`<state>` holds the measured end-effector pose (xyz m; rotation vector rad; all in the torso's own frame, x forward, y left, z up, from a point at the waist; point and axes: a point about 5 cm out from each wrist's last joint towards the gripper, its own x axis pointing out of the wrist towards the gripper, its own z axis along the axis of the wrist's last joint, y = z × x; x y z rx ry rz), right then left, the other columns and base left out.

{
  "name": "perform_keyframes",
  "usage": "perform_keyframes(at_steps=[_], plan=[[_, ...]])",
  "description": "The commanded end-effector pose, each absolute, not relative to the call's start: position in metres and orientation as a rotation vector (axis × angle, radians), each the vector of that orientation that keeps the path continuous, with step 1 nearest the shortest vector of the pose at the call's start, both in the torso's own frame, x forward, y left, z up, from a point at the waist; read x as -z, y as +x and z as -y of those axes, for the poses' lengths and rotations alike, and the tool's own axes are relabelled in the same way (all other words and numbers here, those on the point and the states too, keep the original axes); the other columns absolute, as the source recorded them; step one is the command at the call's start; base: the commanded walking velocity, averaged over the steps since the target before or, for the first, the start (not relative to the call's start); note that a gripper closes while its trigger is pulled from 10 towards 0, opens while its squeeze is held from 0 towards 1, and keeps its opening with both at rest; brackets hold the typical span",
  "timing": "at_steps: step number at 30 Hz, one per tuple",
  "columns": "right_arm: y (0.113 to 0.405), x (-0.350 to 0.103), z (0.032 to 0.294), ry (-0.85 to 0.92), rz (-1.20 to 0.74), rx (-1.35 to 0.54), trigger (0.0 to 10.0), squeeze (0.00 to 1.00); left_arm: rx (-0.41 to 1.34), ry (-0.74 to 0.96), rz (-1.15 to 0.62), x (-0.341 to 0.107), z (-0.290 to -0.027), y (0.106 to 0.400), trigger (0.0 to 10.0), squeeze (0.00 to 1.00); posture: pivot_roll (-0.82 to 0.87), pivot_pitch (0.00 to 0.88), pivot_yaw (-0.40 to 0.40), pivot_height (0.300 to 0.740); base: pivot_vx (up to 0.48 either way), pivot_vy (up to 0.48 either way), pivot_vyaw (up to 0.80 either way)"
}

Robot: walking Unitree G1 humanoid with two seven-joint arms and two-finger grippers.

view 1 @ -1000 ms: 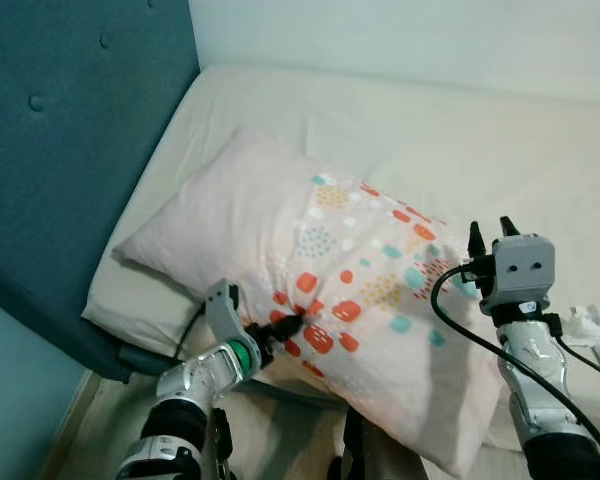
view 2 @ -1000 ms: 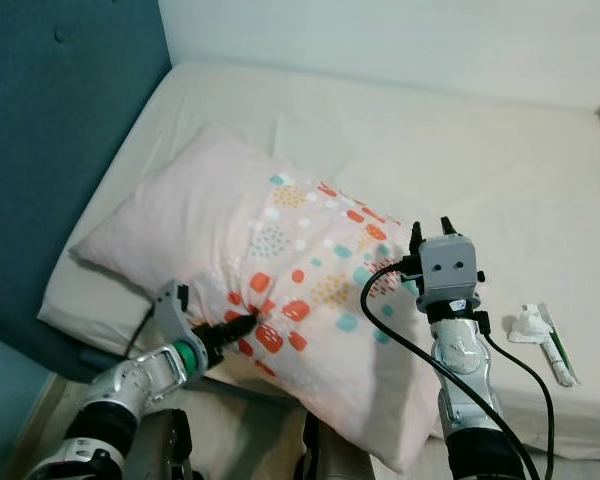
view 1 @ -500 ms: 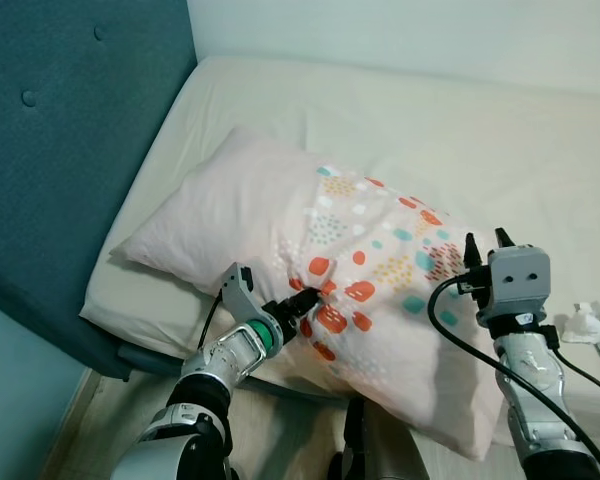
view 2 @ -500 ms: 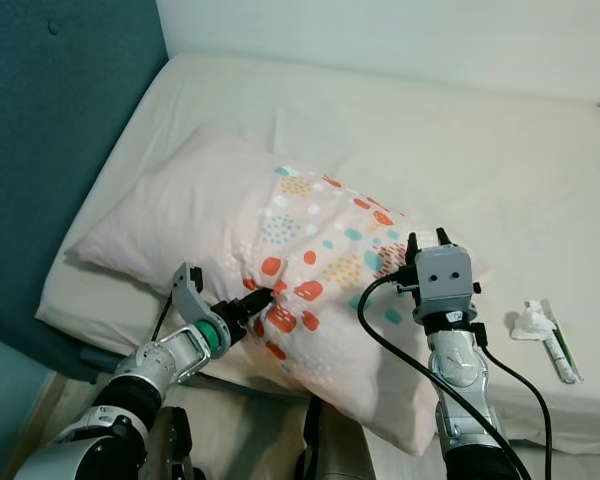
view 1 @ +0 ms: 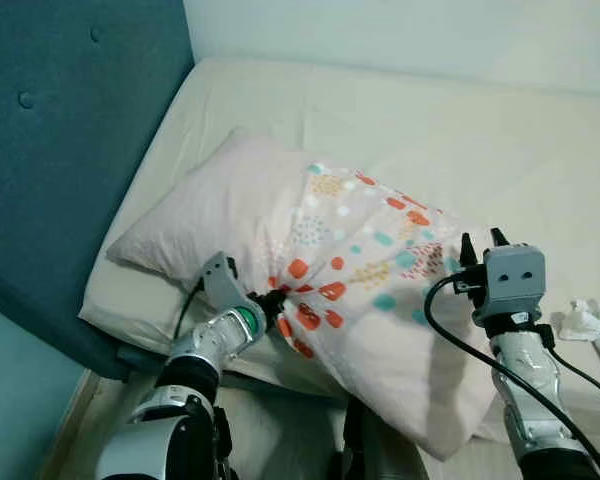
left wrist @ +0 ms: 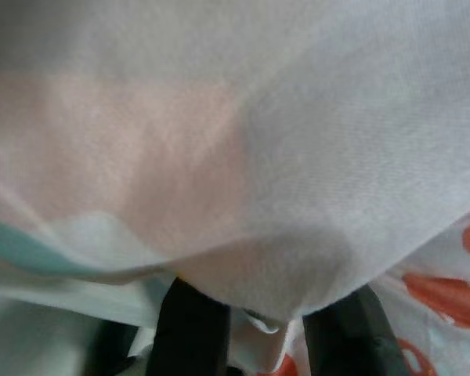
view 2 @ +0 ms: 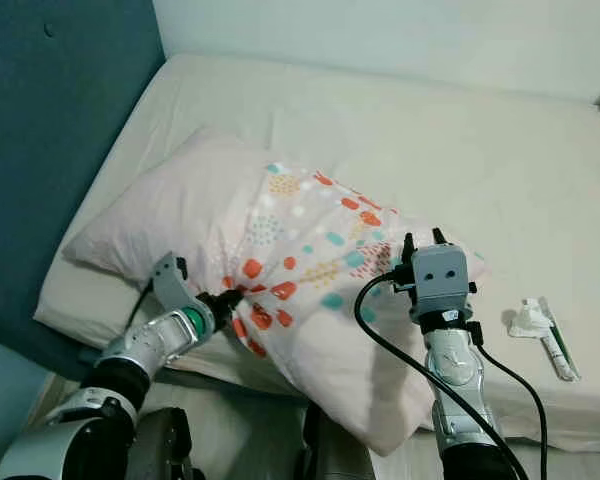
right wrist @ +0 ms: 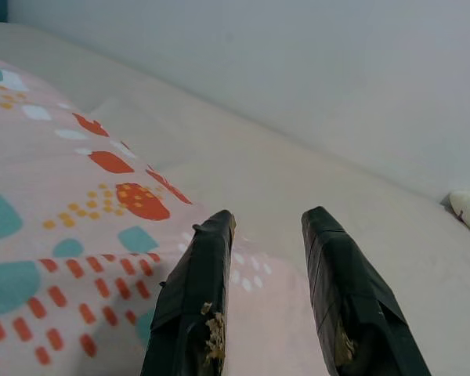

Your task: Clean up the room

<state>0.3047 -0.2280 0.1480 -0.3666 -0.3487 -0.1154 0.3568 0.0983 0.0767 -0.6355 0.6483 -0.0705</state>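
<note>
A pale pink pillow (view 1: 280,215) with orange and teal spots lies slantwise on the cream mattress (view 1: 460,130). My left gripper (view 1: 273,302) is at the pillow's front edge, shut on a fold of the spotted cover. In the left wrist view the cloth (left wrist: 282,157) bunches between the two black fingers (left wrist: 192,329). My right gripper (view 1: 477,245) points forward, about level, over the pillow's right corner, open, nothing between its fingers (right wrist: 200,282). The pillow's front corner hangs off the bed's front edge.
A teal padded headboard (view 1: 60,150) runs along the left of the bed. A white wrapper and a thin stick (view 2: 540,330) lie on the mattress at the right. A pale wall (view 1: 430,35) backs the bed. Floor shows at bottom left.
My left gripper has drawn the pillow's front edge leftward towards the headboard, bunching the spotted cover. The right gripper has stayed about where it was.
</note>
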Motion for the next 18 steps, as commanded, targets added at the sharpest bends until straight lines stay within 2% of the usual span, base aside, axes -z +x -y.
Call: perform_keyframes(at_steps=[1,3,4,6,10,11,12,15,18], plan=[[0.304,-0.140,0.229,-0.350,0.314,0.128,10.0,0.00,0.034,-0.541,-0.624,-0.079,-0.110,0.358,0.0,0.00,-0.03,0.145,0.053,0.610,0.000,0.000,0.00],[0.305,-0.140,0.228,-0.347,0.315,0.129,10.0,0.00,0.056,-0.311,-0.422,-0.110,-0.118,0.366,0.0,0.00,-0.02,0.143,0.058,0.610,0.000,0.000,0.00],[0.305,-0.140,0.228,-0.347,0.315,0.129,10.0,0.00,0.056,-0.311,-0.422,-0.110,-0.118,0.366,0.0,0.00,-0.02,0.143,0.058,0.610,0.000,0.000,0.00],[0.306,-0.140,0.227,-0.346,0.315,0.128,10.0,0.00,0.173,-0.182,-0.229,-0.150,-0.110,0.368,0.0,0.00,-0.02,0.143,0.058,0.610,0.000,0.000,0.00],[0.306,-0.140,0.227,-0.346,0.315,0.127,10.0,0.00,0.196,-0.165,-0.207,-0.156,-0.107,0.367,0.0,0.00,-0.02,0.143,0.058,0.610,0.000,0.000,0.00],[0.308,-0.140,0.226,-0.345,0.315,0.127,10.0,0.00,0.362,0.013,0.006,-0.195,-0.093,0.359,0.0,0.00,0.00,0.132,0.061,0.610,0.000,0.000,0.00],[0.310,-0.140,0.226,-0.344,0.316,0.126,10.0,0.00,0.430,0.095,0.103,-0.214,-0.086,0.357,0.0,0.00,0.00,0.125,0.064,0.610,0.000,0.000,0.00],[0.312,-0.140,0.225,-0.345,0.316,0.123,10.0,0.00,0.482,0.187,0.196,-0.234,-0.080,0.356,0.0,0.00,0.00,0.121,0.066,0.610,0.000,0.000,0.00],[0.314,-0.141,0.221,-0.335,0.318,0.101,10.0,0.00,0.458,0.289,0.275,-0.253,-0.076,0.367,0.0,0.00,0.00,0.114,0.072,0.610,0.000,0.000,0.00]])
